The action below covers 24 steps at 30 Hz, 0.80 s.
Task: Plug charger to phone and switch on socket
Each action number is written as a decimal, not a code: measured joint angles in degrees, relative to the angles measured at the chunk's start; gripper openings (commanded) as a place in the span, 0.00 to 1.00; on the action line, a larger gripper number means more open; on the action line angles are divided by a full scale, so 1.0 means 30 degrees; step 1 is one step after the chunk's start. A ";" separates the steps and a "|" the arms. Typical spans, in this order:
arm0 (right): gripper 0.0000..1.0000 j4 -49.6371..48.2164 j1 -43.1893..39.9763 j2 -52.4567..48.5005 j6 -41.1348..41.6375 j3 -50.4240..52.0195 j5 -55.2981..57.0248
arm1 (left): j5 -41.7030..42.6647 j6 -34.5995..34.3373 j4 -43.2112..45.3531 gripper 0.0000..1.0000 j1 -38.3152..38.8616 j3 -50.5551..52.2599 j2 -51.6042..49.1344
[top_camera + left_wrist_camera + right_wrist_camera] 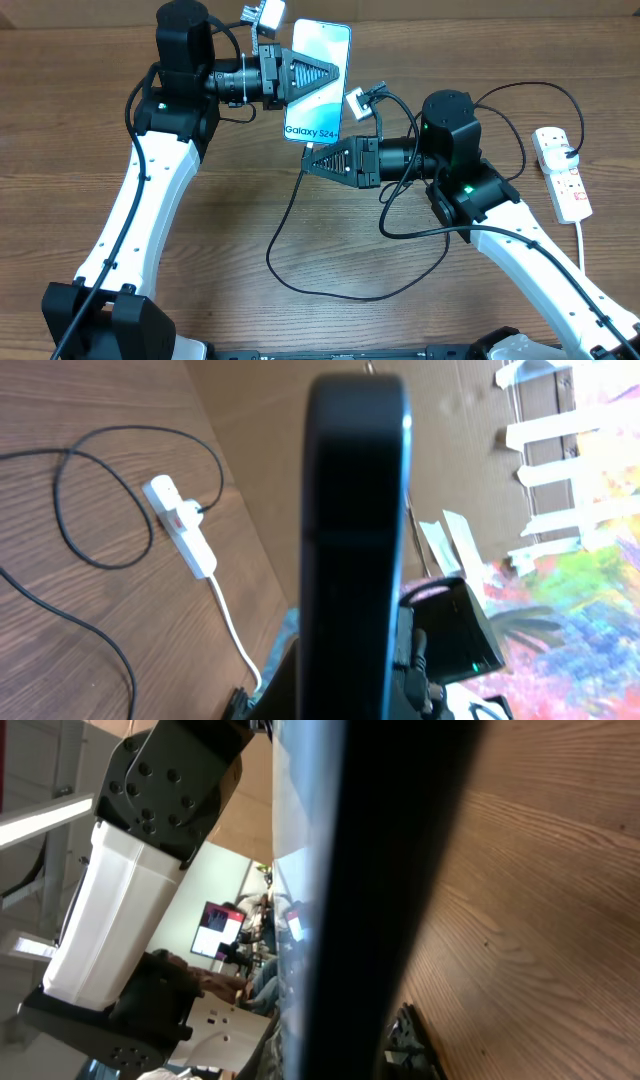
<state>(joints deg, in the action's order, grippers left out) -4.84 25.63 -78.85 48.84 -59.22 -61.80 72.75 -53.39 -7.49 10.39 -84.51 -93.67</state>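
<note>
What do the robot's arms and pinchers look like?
The left arm and right arm have white shells, black joints and thin black cables along them. Small green lights glow on the right arm. The left gripper and right gripper are black ribbed triangles.

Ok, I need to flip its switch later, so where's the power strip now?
Overhead, the white power strip lies at the table's far right, just beyond the right arm.

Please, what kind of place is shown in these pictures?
Probably a robotics lab or test bench: two robot arms at a wooden table, a cardboard backdrop, and a lit monitor in the room behind.
</note>
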 measured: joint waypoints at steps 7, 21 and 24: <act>0.04 -0.0015 -0.0444 0.0000 -0.0160 0.0000 -0.0969 | 0.0393 0.0007 0.0015 0.04 0.0007 0.0000 0.0000; 0.04 -0.1180 -0.0772 0.0000 0.0539 0.0160 -0.1319 | 0.0466 0.0284 -0.0342 0.04 -0.0087 -0.0029 0.0000; 0.04 -0.1523 -0.0780 -0.0007 0.0882 0.0182 -0.1311 | 0.0474 0.0277 -0.0342 0.04 -0.0095 -0.0102 0.0000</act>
<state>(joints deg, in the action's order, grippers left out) -9.41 23.29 -78.87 51.48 -58.67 -65.73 74.17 -52.56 -8.51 10.11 -84.82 -93.67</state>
